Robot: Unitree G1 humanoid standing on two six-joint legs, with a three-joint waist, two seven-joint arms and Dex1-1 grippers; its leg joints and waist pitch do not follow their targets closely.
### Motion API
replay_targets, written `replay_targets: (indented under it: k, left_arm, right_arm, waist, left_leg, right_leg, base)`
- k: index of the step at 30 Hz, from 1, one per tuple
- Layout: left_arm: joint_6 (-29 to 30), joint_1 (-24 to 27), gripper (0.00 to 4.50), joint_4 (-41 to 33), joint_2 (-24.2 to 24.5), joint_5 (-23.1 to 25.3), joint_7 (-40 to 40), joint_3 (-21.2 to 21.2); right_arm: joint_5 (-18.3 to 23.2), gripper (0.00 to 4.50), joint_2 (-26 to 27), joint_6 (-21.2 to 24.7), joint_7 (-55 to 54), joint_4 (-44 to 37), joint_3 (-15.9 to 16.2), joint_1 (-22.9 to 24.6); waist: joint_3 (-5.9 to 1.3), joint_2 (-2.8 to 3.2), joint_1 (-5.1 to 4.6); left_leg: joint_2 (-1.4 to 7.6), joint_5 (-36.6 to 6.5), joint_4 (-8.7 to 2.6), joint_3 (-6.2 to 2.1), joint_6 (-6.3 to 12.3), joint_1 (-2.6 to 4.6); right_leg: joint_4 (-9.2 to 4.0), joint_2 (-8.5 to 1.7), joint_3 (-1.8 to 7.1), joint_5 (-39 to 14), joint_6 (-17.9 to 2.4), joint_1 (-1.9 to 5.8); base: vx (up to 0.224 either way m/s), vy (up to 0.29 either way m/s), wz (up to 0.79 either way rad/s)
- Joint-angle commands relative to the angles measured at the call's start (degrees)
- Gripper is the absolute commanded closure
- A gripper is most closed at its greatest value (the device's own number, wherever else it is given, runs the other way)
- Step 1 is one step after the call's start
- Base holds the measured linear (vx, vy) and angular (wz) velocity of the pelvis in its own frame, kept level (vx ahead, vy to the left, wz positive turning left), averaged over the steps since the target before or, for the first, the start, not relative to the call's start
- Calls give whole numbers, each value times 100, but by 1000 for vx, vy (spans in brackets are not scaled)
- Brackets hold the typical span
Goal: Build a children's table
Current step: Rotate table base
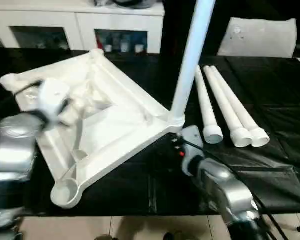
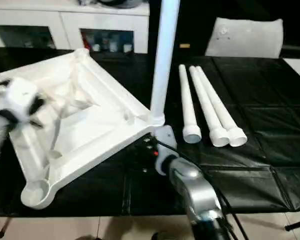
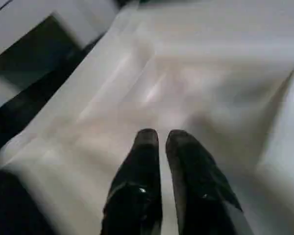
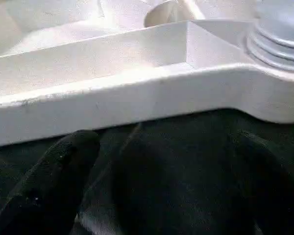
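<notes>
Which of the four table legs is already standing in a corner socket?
The leg rising upright from the tabletop's corner socket nearest the right tool. The other three legs lie side by side on the black table.

The two head cameras look forward and down from above, well back, both taking in the upturned table top, its one standing leg and three loose legs. The left wrist camera sights along the left gripper, close over the ribbed underside. The right wrist camera sights along the right gripper, very near the top's outer rim, beside the socketed corner.
</notes>
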Motion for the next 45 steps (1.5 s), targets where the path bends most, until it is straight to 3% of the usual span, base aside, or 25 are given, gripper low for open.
replay_targets:
  k: [1,3,4,6,10,16,19,22,28,31,38,43,45]
  left_arm:
    - [161,102,435,-68,96,127,11,42]
    - [191,183,443,-13,199,108,31,-31]
    - [253,270,443,25,264,112,5,-110]
    - [358,348,443,35,271,142,-31,-171]
    - [599,512,443,-102,318,244,-164,-345]
    - [997,745,443,-682,378,-321,-1061,-767]
    - [1471,941,443,-1312,529,-800,-1831,-1099]
    - [1675,1071,443,-1724,605,-1181,-2355,-1293]
    - [2004,1188,443,-2328,561,-1858,-2974,-1627]
    - [2221,974,443,-2501,235,-2199,-3159,-1796]
    - [2112,425,443,-2182,-489,-2308,-3047,-2189]
    - [1642,49,443,-1429,-1205,-1979,-2419,-2320]
    - [1312,-81,443,-1003,-1497,-1819,-2030,-2239]
  right_arm:
    - [-51,0,-17,88,-100,137,4,-77]
    - [-42,0,9,124,-116,200,30,-154]
    - [-51,0,37,148,-122,272,70,-227]
    - [-82,0,57,131,-121,356,107,-283]
    - [-132,0,98,66,-146,581,132,-420]
    - [-173,0,135,-71,-181,985,132,-604]
    - [-207,0,164,-216,-220,1249,136,-734]
    - [-207,0,184,-290,-250,1387,101,-842]
    - [-191,0,182,-388,-293,1566,39,-1024]
    - [-204,0,161,-490,-274,1735,-22,-1164]
    - [-246,0,82,-573,-243,1834,-53,-1250]
    - [-309,0,20,-653,-269,1882,-104,-1300]
    - [-328,0,-7,-678,-288,1875,-137,-1320]
  waist:
    - [-385,110,23]
    - [-381,133,66]
    - [-385,92,88]
    - [-380,117,119]
    - [-379,109,113]
    - [-387,123,125]
    - [-373,107,108]
    - [-358,118,117]
    - [-371,108,90]
    - [-391,73,57]
    - [-410,36,-20]
    - [-424,63,-33]
    - [-433,36,-39]
  left_leg:
    - [174,-962,-403,-48,-61,53]
    - [175,-1006,-410,-44,-74,57]
    - [174,-1011,-416,-50,-81,43]
    - [170,-1046,-414,-45,-105,47]
    - [167,-1138,-422,-58,-142,37]
    - [172,-1123,-422,-55,-171,45]
    - [173,-1235,-431,-53,-179,48]
    - [168,-1397,-425,-39,-189,84]
    - [160,-1375,-433,-55,-248,57]
    - [144,-1132,-413,-49,-221,20]
    - [113,-792,-362,-17,-106,-18]
    - [110,-775,-335,-14,-63,-19]
    - [118,-798,-340,-29,-39,-39]
  right_leg:
    - [-367,-352,269,-1015,-1144,251]
    - [-370,-354,273,-1036,-1150,244]
    - [-358,-358,272,-1020,-1144,257]
    - [-363,-373,282,-1092,-1120,249]
    - [-372,-385,286,-1305,-1062,254]
    - [-365,-386,285,-1200,-1123,242]
    - [-369,-385,283,-1328,-1146,237]
    - [-407,-376,287,-1605,-1098,199]
    - [-378,-356,274,-1545,-998,234]
    - [-355,-357,272,-1348,-1030,274]
    - [-350,-337,268,-1058,-1099,318]
    - [-372,-331,265,-1013,-1115,332]
    - [-370,-342,256,-1081,-1083,362]
  base:
    - [0,0,0]
    - [0,0,0]
    - [0,0,0]
    - [0,0,0]
    - [0,0,0]
    - [0,0,0]
    - [0,0,0]
    - [0,0,0]
    - [0,0,0]
    - [0,0,0]
    - [0,0,0]
    - [0,0,0]
    - [0,0,0]
